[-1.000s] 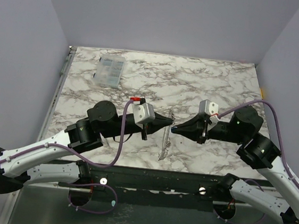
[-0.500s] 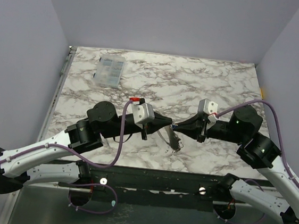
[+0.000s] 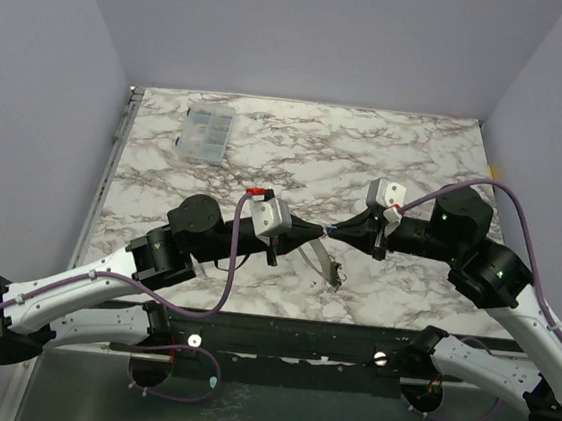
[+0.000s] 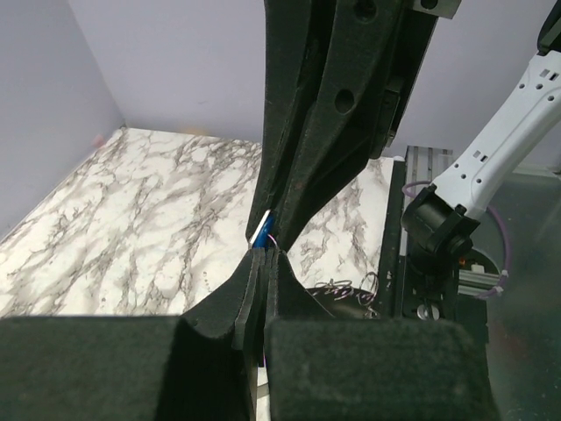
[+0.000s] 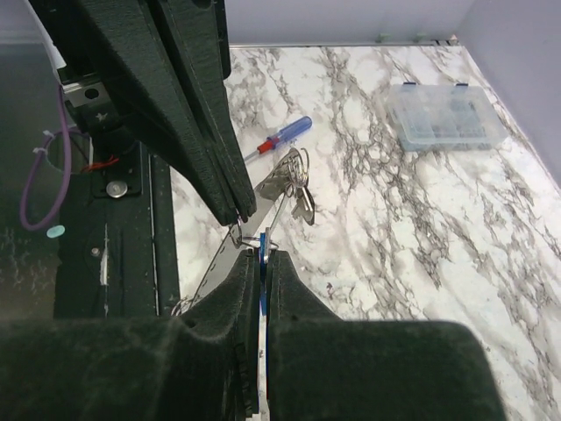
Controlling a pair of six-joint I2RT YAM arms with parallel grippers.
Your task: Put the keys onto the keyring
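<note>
My left gripper is shut on the keyring's small metal ring, held above the table's near middle. The pale grey keyring band hangs from it, slanting down to the right; in the right wrist view the band runs under the left gripper. My right gripper is shut on a blue-headed key, tip to tip with the left gripper, the key's edge at the small ring. The key also shows in the left wrist view just above my left gripper. Other small keys hang at the band's far end.
A clear plastic box stands at the back left of the marble table. A red-and-blue-handled screwdriver lies on the table beyond the keys. The metal rail runs along the near edge.
The band hung straight down a second ago; now it slants to the right. Both grippers have shifted slightly and the right wrist has turned a little, tips still together.
</note>
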